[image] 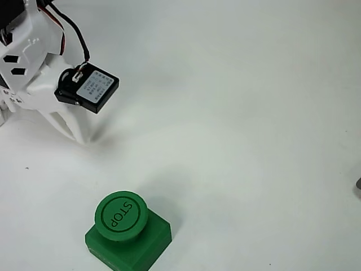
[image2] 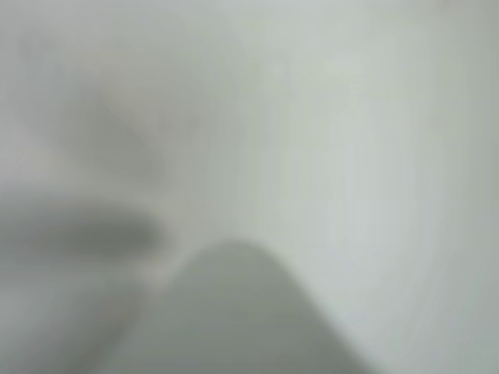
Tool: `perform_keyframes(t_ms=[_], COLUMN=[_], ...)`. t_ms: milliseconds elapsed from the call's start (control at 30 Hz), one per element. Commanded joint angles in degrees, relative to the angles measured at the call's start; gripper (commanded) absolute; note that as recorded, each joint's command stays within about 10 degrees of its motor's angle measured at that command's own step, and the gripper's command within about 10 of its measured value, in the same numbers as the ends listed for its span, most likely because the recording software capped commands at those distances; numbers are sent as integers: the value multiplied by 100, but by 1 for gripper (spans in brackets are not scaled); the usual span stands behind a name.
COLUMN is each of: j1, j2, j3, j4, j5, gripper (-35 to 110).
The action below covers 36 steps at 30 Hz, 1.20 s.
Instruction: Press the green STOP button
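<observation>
Sitting nearest the camera in the fixed view, at about six o'clock and a little toward seven, is the round green plastic mushroom cap with dark "STOP" lettering inside a ring (image: 120, 214), mounted on its square green base (image: 128, 240), which rests flat on the plain white tabletop (image: 242, 141). Nothing touches the cap; its lettered face looks up and slightly toward the lens. Farther back, at around ten o'clock, my white plastic two-finger pincer (image: 79, 135) points downward with its tips at or just above the table, well apart from the button and up-left of it. From this angle the fingers overlap, so I cannot tell how far apart they stand, and I see nothing held between them. Just above them, a black camera module with a pale label (image: 90, 88) sits on my white wrist, with a dark cable (image: 76, 35) running up toward eleven o'clock. My wrist camera gives only a blur: pale surface with one grey rounded shape (image2: 234, 312) at six o'clock, too soft to identify.
</observation>
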Motion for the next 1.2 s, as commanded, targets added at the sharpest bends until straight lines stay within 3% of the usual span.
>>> perform_keyframes(t_ms=[0, 100, 800, 1000, 1167], j1=[281, 281, 26, -448, -457], j2=[982, 1731, 1758, 1793, 1793], j3=[53, 53, 53, 53, -308], j4=[149, 149, 176, 158, 422], j5=[-9, -9, 141, 1011, 879], gripper=[0, 0, 0, 0, 0])
